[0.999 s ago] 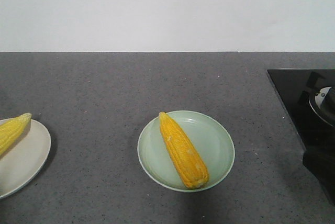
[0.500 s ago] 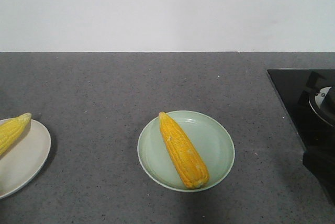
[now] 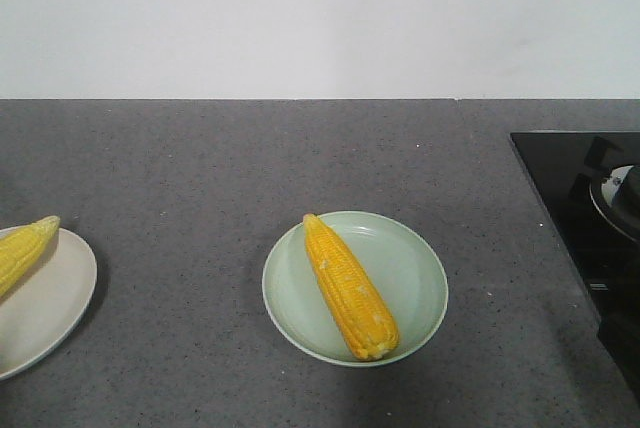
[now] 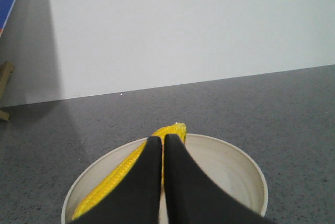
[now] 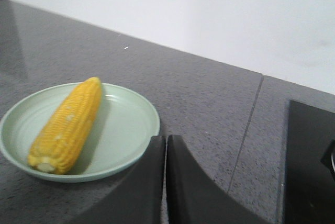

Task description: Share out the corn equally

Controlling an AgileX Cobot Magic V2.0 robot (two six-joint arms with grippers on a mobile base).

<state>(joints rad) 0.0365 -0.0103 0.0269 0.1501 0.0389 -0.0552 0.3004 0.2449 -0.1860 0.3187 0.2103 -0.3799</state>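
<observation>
Corn is what I am sharing out, and one cob (image 3: 350, 288) lies slantwise on the green plate (image 3: 415, 268) near the middle of the grey counter (image 3: 200, 168), tapered tip toward the wall, blunt end toward me; a second cob (image 3: 22, 248) rests on the cream plate (image 3: 55, 298) at the left edge, only partly in view from the front; I judge each cob stiff and fairly weighty, its rounded kernel rows likely to roll or slip, so I would take hold across the thick middle, fingers square to its length, not at the narrow tip; my right gripper (image 5: 166, 139) is clenched, empty, well to the right of the green plate; my left gripper (image 4: 163, 139) is likewise closed on nothing, held level short of the cream plate with its cob ahead; a black cooktop (image 3: 580, 208) sits at the right.
</observation>
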